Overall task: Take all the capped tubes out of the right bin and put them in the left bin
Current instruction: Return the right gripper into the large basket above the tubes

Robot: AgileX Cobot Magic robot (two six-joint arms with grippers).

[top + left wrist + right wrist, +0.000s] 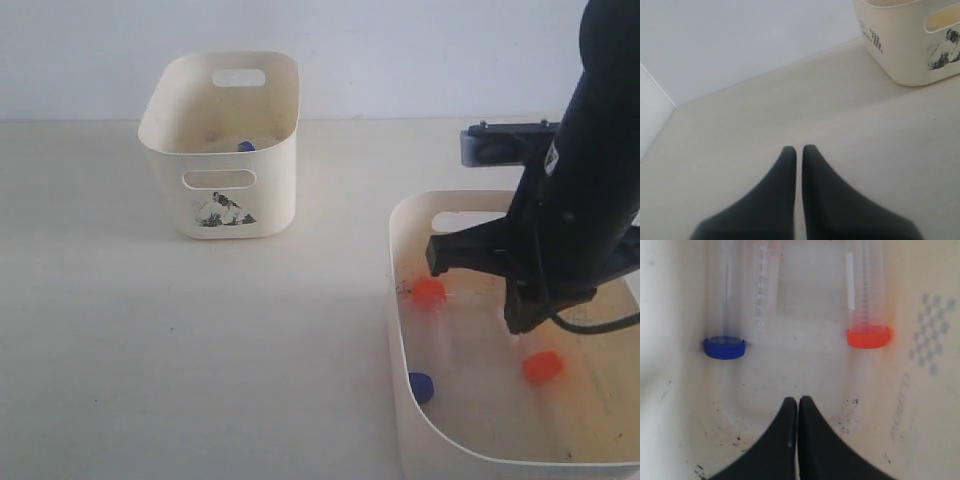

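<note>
Cream right bin [396,330] holds three capped tubes lying flat: one orange-capped tube [429,291] towards the far wall, another orange-capped tube [542,367] mid-floor, and a blue-capped tube [421,386] against the left wall. Right gripper [798,401] hangs inside, jaws pressed together, gripping nothing. A blue cap [246,146] peeks from the left bin [265,195]. Left gripper [799,149], jaws together and empty, sits over the table [740,140].

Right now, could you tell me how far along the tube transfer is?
Done: one blue-capped tube in the left bin. In hand: nothing; the right tool is shut, empty, over the right bin. Left: two orange-capped tubes and a second blue-capped tube there.
</note>
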